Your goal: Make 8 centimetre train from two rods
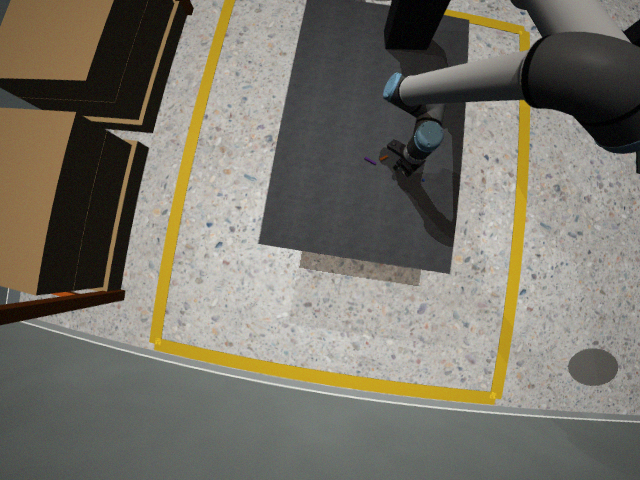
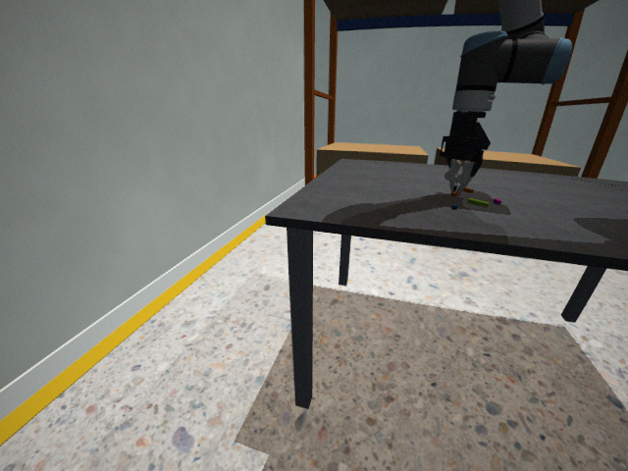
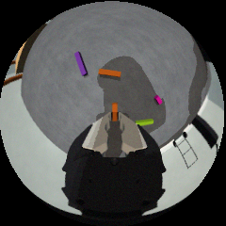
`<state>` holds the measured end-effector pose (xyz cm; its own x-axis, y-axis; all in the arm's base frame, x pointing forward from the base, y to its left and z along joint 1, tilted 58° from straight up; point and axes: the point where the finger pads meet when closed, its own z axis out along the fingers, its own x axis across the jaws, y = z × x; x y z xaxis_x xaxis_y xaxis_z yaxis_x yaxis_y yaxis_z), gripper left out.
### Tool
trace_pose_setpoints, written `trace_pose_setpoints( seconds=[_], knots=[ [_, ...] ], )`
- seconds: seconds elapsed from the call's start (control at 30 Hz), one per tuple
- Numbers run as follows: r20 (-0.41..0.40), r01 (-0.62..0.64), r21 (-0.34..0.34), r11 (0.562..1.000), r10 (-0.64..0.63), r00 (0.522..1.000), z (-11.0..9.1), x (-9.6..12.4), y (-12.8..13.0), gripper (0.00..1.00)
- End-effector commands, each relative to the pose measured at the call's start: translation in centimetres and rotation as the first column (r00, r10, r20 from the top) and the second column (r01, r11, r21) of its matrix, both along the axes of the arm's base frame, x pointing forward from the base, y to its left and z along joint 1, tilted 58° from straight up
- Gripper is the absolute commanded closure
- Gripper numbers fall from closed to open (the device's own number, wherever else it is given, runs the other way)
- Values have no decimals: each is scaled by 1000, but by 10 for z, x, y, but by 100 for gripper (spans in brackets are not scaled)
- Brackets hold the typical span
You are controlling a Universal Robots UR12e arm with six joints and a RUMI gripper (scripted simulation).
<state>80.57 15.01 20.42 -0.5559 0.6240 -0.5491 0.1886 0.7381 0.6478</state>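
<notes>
Gripper [image 3: 114, 116] pinching an orange rod [image 3: 114, 109] over the table [image 2: 365, 202]

Seen from the wrist, left to right around the gripper: a purple rod [image 3: 81, 63] is lying up and to its left, a second orange rod [image 3: 109, 72] is lying flat just above it, a lime rod [image 3: 144, 122] is sitting close at its right, and a magenta rod [image 3: 158, 100] is resting further right; the jaws are standing almost closed on the held rod, which is sticking out beyond the fingertips
</notes>
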Motion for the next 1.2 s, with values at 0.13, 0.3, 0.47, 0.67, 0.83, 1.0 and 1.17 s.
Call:
trace_pose_setpoints(
  seconds=[0.13,0.3,0.47,0.67,0.83,1.0,1.17],
  knots=[
    [1,0,0,1000,0,1000,0,0,0,100],
    [1,0,0,1000,0,1000,0,0,0,100],
    [1,0,0,1000,0,1000,0,0,0,100],
    [1,0,0,1000,0,1000,0,0,0,100],
    [1,0,0,1000,0,1000,0,0,0,100],
    [1,0,0,1000,0,1000,0,0,0,97],
    [1,0,0,1000,0,1000,0,0,0,94]
  ],
)
